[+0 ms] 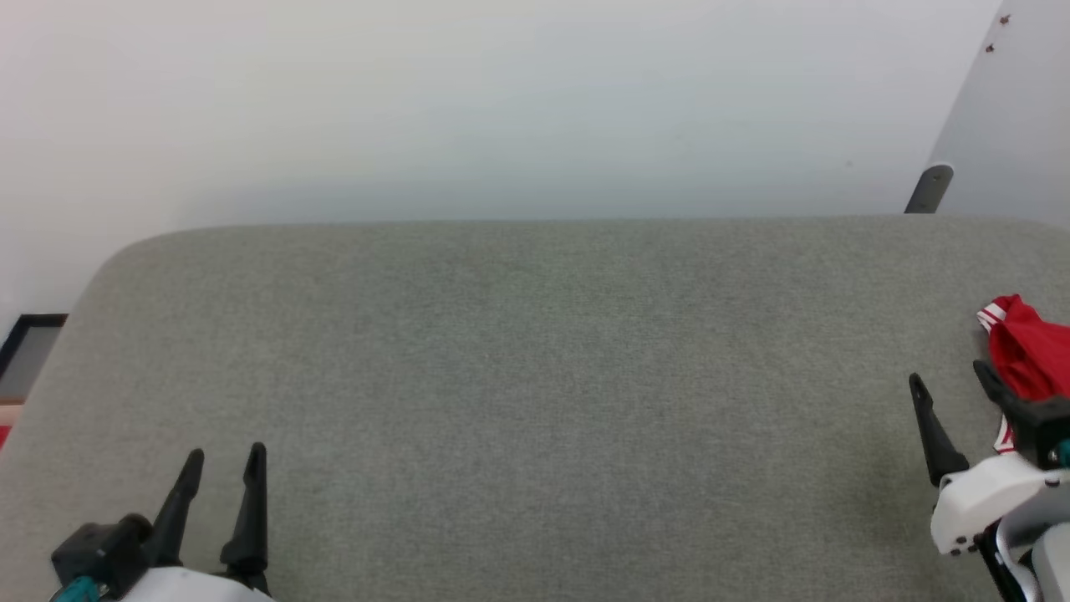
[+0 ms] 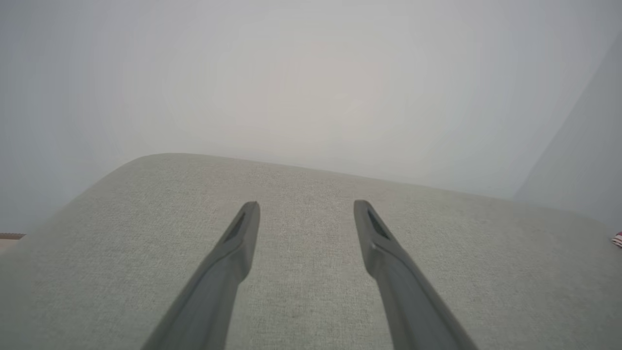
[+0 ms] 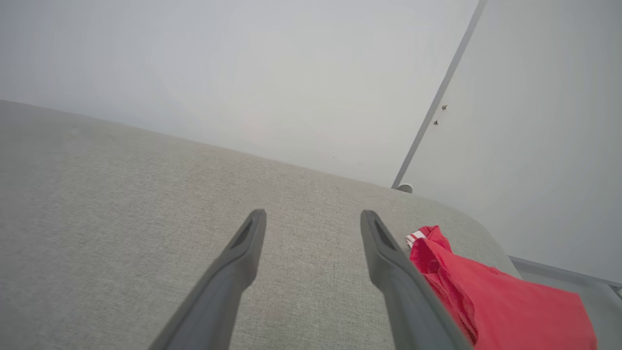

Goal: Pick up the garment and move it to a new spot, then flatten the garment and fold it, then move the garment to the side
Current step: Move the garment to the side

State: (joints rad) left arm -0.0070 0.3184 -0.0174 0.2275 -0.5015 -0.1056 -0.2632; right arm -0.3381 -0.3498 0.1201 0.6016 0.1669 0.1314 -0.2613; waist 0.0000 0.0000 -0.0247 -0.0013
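Beside the empty, wide-spread right tool, red garment, left tool likewise spread, empty.

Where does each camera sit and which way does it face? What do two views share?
Head view: on the head, facing forward and down at the grey surface; open left gripper lower left, open right gripper lower right.
Left wrist view: on the left wrist, facing along its fingers toward the wall.
Right wrist view: on the right wrist, facing along its fingers; red garment lower right.
Shared: head and right wrist views show the garment beside the right gripper.
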